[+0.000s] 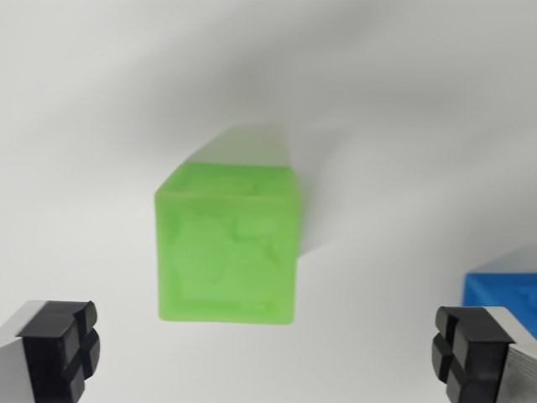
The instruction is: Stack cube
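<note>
A translucent green cube with a raised pattern on its top face sits on the white surface in the middle of the wrist view. My gripper hangs above it, open, with its black-padded fingertips at the bottom corners of the picture and the cube between and ahead of them. Nothing is held. A blue cube shows partly at the wrist view's right edge, just beyond the right finger.
The white tabletop spreads all around the cubes, with soft shadows behind the green cube.
</note>
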